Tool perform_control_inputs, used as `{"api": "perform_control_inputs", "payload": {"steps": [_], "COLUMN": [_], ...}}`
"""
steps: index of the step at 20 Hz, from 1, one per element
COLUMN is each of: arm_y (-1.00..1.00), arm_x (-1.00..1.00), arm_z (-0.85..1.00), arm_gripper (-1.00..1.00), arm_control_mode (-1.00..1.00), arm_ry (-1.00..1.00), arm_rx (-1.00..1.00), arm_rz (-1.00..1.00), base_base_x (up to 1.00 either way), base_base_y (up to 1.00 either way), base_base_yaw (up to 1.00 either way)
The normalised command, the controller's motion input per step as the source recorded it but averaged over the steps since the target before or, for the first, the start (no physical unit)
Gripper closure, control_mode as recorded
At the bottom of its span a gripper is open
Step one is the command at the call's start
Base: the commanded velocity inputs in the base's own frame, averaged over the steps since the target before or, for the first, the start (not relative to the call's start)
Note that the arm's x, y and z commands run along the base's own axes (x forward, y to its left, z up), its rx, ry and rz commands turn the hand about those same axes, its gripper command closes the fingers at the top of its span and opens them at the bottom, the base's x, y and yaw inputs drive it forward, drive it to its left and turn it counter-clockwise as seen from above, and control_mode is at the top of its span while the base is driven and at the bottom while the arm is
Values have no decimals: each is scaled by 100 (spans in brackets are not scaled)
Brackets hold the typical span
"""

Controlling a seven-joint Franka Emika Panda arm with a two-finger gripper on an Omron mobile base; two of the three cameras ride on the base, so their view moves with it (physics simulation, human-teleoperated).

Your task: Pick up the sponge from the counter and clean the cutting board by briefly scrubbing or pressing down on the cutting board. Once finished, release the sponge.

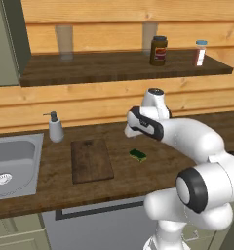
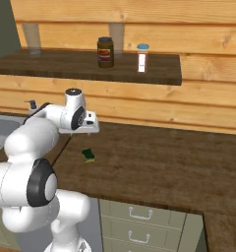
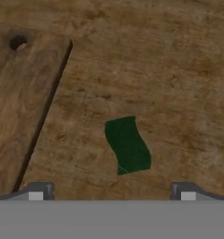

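Observation:
The sponge, a small dark green block with a yellow layer, lies on the wood counter just right of the cutting board. The board is a dark brown slab with its hole at the far short edge. My gripper hovers above the counter, open, with nothing between its fingertips. In the hand view the sponge sits a little ahead of the fingertips and between them, and the cutting board runs along the left.
A steel sink is set into the counter at the left, with a soap dispenser beside it. The upper shelf holds a dark jar, a small bottle and two glasses.

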Motion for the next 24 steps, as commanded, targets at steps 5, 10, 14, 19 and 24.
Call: {"api": "perform_control_inputs", "payload": {"steps": [5, 10, 14, 19, 24], "arm_y": [-8, 0, 0, 0, 0], "arm_x": [0, 3, 0, 0, 0], "arm_z": [-20, -19, -21, -19, -18], "arm_gripper": [-100, -100, -100, -100, -100], "arm_control_mode": [-100, -100, -100, -100, -100], "arm_ry": [-2, -1, 0, 0, 0], "arm_rx": [-13, -11, 0, 0, 0], "arm_rz": [10, 2, 8, 8, 6], "base_base_x": [0, 0, 0, 0, 0], "base_base_y": [0, 0, 0, 0, 0], "base_base_yaw": [0, 0, 0, 0, 0]}}
